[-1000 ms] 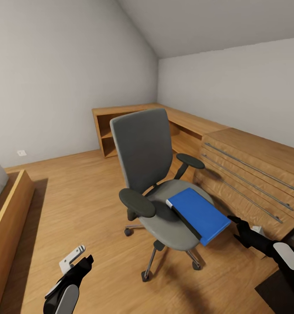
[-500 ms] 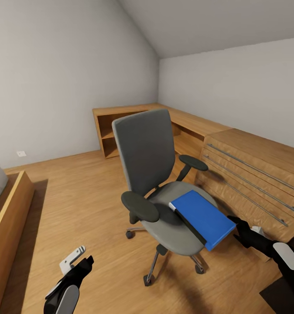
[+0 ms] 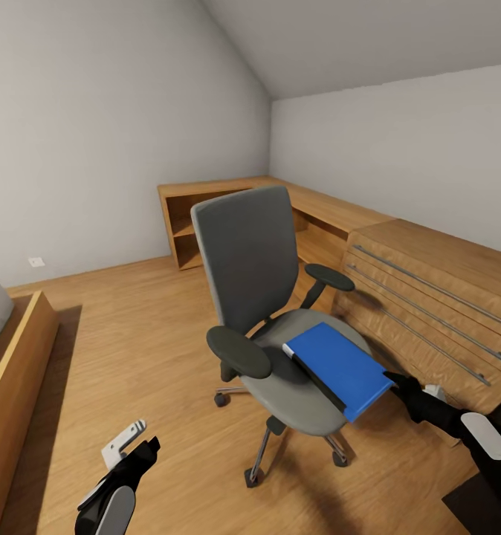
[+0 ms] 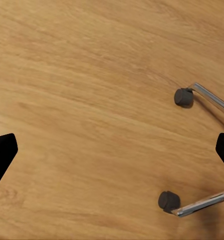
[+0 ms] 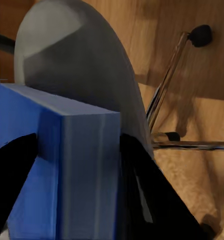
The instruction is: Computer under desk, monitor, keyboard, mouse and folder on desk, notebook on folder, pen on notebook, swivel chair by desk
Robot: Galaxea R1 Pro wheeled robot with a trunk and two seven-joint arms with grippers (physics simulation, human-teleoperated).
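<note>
**Right gripper closed on the blue folder at the chair seat**

The right gripper (image 5: 77,150) has its two dark fingers (image 5: 12,175) set on either side of the blue folder (image 5: 67,165), both pressed against the folder's corner edge, so the folder is clamped between them. In the head view the right gripper (image 3: 401,384) meets the near corner of the folder (image 3: 338,365), which overhangs the front edge of the seat and lies tilted across it.

The folder rests on the grey seat of the swivel chair (image 3: 250,253), between the two dark armrests. The chair stands on the wooden floor (image 3: 131,334), with its backrest upright and its wheeled base below. In the right wrist view the seat (image 5: 72,65) appears behind the folder, with a chrome base leg and castor (image 5: 200,35) beyond.

The left gripper (image 3: 131,438) hangs low over the floor, well apart from the chair, with its fingers spread wide. The left wrist view shows two castors (image 4: 184,96) on chrome legs above the floor boards.

Behind the chair, a wooden desk (image 3: 317,204) runs along the wall, and a drawer unit (image 3: 429,297) with long metal handles stands beside the chair. A wooden bed frame (image 3: 13,371) sits at the left side of the head view
</note>
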